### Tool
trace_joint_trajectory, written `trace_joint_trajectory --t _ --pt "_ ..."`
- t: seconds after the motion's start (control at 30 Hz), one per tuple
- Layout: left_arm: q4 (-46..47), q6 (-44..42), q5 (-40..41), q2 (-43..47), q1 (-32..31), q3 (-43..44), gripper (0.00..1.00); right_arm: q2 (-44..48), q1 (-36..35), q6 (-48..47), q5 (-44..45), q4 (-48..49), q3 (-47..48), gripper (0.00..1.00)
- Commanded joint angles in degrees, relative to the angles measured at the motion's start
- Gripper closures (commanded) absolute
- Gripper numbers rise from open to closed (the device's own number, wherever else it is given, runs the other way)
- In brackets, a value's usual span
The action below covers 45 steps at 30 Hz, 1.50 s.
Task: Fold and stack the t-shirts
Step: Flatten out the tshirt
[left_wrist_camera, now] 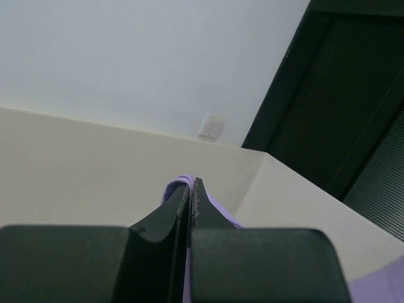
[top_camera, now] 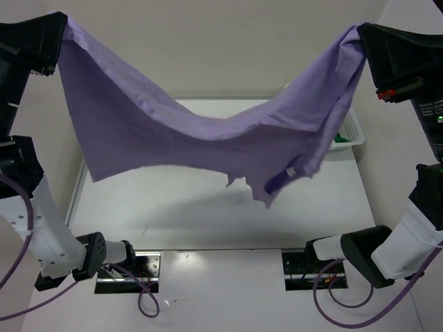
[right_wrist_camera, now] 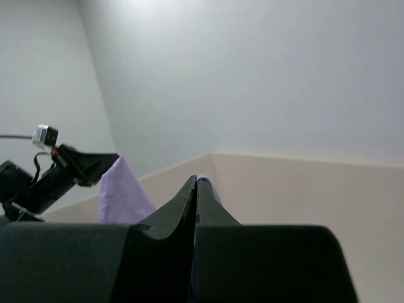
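We are holding the lavender shirt point(top_camera: 208, 131) up in the air, well above the table point(top_camera: 208, 221). It is hanging spread like a hammock and sagging in the middle. Its long axis is running left to right, from one raised corner to the other. Its loose lower edge is dangling downward, with a flap and a small pale label point(top_camera: 293, 170) hanging lowest on the right. Our left gripper point(top_camera: 61, 26) is pinching the left corner, jaws closed tight on the cloth, and our right gripper point(top_camera: 365, 36) is clamping the right corner the same way. Behind the shirt's right side, a white basket point(top_camera: 354, 131) is sitting at the table's far right edge, and a bit of green cloth point(top_camera: 339, 140) is showing inside it.
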<state>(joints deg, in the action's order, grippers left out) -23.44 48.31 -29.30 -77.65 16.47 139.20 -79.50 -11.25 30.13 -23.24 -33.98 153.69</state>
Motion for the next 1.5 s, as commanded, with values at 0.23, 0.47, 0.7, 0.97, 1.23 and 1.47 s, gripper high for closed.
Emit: trace_joint_trajectory --t 0.23,0.47,0.7,0.97,1.23,1.47 --pt "6.55 -0.41 3.62 -4.27 0.32 -28.11 1.00 -29.79 9.13 6.88 -7.32 7.45 2.22 1.00" --pt "14.29 0.82 7.41 -14.53 -1.53 -48.83 1.00 -53.28 9.14 4.50 -6.46 2.43 5.75 1.00" --pt "20.44 0.82 10.13 -32.73 -5.74 -51.75 1.00 -64.10 8.43 0.64 -1.46 3.39 7.77 1.00" --pt "17.55 0.28 14.26 -46.45 -7.06 -33.12 0.89 -66.14 9.49 2.57 1.45 6.37 9.70 0.75" --pt "17.11 1.43 14.89 -42.26 -5.66 -32.83 0.00 -60.07 9.49 0.03 3.99 -1.95 7.52 0.19" --pt "19.13 -1.56 13.13 -23.01 -5.66 -64.62 0.31 -38.76 7.99 0.09 5.77 5.40 -33.10 0.97"
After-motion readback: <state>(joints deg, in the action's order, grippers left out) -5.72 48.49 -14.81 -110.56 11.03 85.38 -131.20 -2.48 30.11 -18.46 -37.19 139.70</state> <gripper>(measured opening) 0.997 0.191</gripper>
